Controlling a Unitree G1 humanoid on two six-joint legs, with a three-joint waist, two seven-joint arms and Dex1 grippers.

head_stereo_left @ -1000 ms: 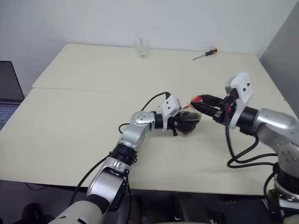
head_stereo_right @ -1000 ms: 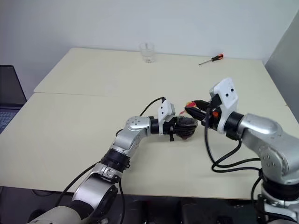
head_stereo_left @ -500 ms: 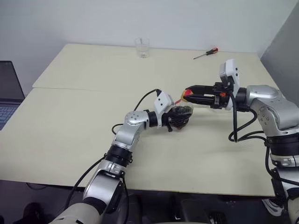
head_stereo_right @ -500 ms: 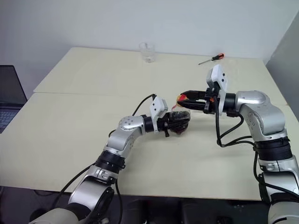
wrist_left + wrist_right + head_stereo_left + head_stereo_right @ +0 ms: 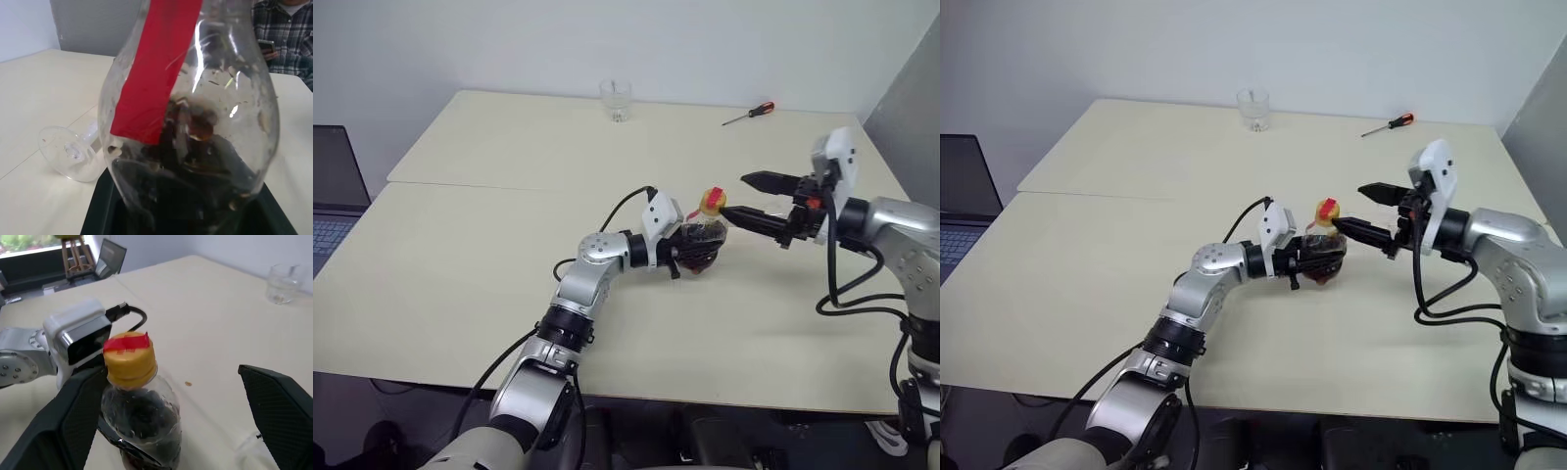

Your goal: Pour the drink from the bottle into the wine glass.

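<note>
At frame centre I see the left gripper clamped around the body of the bottle, which is held upright above the table, yellow cap on top. The drink fills the lower body. The wine glass lies on its side behind the bottle. Right of centre, the right gripper has its fingers spread wide, just beside the cap. A tumbler stands at upper centre.

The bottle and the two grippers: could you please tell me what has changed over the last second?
The right gripper has let go of the yellow cap and drawn back, its fingers now wide open. The left gripper stays shut on the bottle, still capped. The tumbler and screwdriver have not moved.
</note>
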